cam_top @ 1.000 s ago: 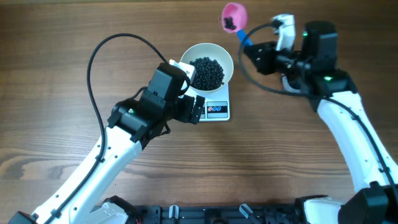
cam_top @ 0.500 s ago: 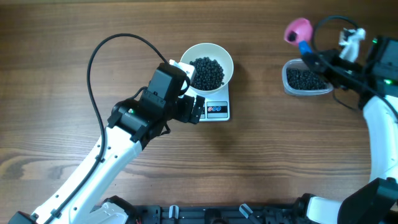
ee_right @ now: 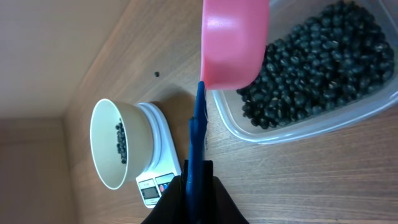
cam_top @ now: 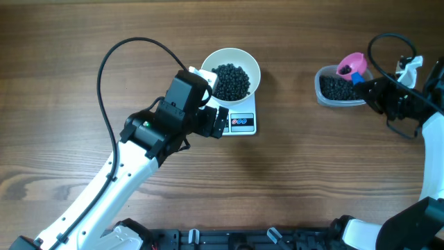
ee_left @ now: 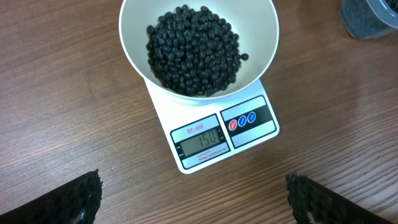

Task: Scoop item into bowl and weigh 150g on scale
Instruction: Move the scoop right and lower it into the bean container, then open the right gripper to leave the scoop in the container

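At upper centre of the overhead view, the round white bowl [cam_top: 239,55] with its heap of small black bean-like pellets [cam_top: 231,80] is seen standing on the small white digital scale [cam_top: 241,123], whose display [ee_left: 200,140] appears to read 150 (so the weighing is judged complete). By the right edge, the pink plastic scoop with blue handle [cam_top: 352,64] is held tilted over the clear plastic tub [cam_top: 320,94] by the right gripper [ee_right: 194,183], which is clamped on the handle. Setting the scoop down without spilling is what is called for next. Above the scale's front, the left gripper [ee_left: 196,202] is poised with jaws spread wide and nothing held.
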Robot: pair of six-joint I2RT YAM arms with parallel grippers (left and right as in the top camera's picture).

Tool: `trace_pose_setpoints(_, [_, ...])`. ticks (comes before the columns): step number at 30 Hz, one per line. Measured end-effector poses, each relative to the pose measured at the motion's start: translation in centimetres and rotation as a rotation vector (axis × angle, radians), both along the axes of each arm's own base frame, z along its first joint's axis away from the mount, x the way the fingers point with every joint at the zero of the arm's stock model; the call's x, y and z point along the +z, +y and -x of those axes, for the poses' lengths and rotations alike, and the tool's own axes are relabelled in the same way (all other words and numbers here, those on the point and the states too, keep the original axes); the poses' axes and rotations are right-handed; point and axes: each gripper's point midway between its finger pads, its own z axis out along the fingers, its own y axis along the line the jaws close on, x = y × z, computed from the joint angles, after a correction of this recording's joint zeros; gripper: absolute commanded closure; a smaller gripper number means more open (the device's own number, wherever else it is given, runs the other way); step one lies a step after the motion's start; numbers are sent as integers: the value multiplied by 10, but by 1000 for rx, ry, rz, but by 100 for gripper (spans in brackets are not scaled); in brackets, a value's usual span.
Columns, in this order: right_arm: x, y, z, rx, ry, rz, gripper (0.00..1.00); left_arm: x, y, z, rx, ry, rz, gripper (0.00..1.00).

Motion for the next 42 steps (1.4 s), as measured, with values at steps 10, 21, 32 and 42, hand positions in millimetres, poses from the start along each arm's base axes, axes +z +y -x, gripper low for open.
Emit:
trace_pose_setpoints(10, [-28,-5,2,-18,101,-4,96,0,0,0,0,0,0,0])
trace_pose_setpoints(21, [-52,-13,-1,-40,169,3,96,0,0,0,0,0,0,0])
trace_pose_setpoints(32, [-75,-18,2,-67,251,1,76,0,0,0,0,0,0,0])
trace_pose_setpoints(42, [-91,-42,17,-125,353,147,0,0,0,0,0,0,0,0])
